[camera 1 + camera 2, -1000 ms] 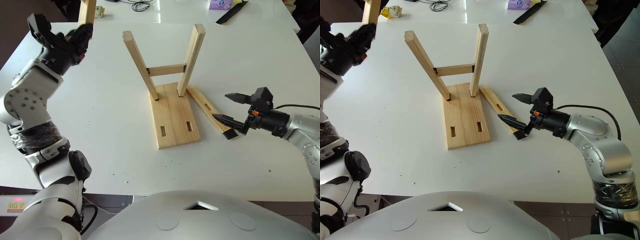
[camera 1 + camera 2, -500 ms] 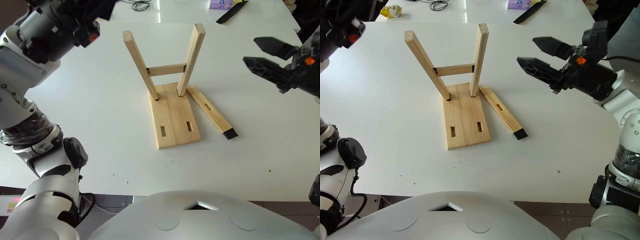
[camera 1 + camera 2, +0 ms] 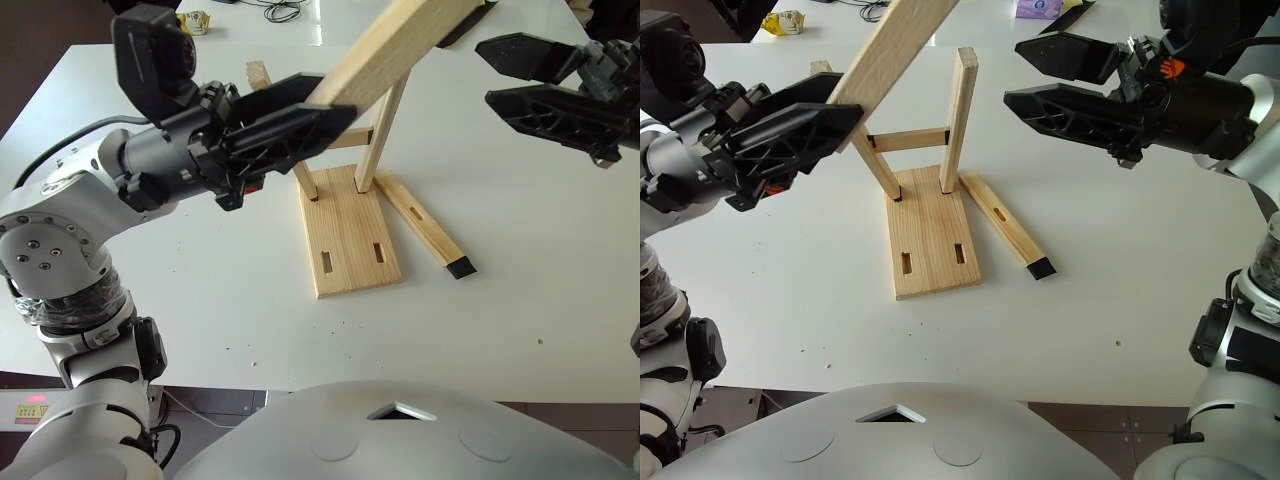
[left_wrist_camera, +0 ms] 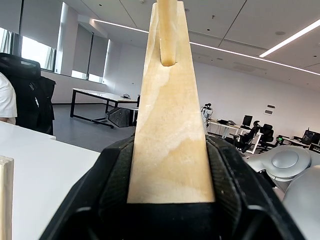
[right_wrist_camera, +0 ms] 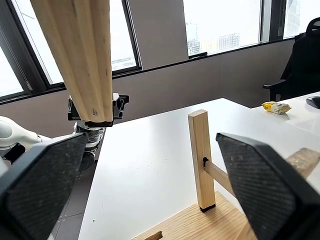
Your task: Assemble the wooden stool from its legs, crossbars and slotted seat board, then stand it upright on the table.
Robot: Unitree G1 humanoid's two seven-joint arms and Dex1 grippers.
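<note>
The slotted seat board (image 3: 350, 240) lies flat on the white table. Two legs (image 3: 385, 110) joined by a crossbar (image 3: 335, 140) stand in its far slots; the two near slots are bare. A loose leg with a black tip (image 3: 428, 228) lies beside the board's right edge. My left gripper (image 3: 335, 100) is raised above the table, shut on another wooden leg (image 3: 400, 45) that slants up toward the right. My right gripper (image 3: 485, 70) hangs open high at the right, nothing between its fingers (image 5: 45, 190). The held leg (image 5: 80, 60) and a standing leg (image 5: 200, 160) appear in the right wrist view.
At the table's far edge lie a yellow wrapped item (image 3: 788, 20), cables (image 3: 878, 10), a purple packet (image 3: 1038, 8) and a black strip (image 3: 1055, 30). Bare tabletop (image 3: 200, 250) spreads left and in front of the board.
My left arm has swung inward and now holds the leg slanted over the standing frame. My right gripper has shifted up, still open. The parts on the table have not moved.
</note>
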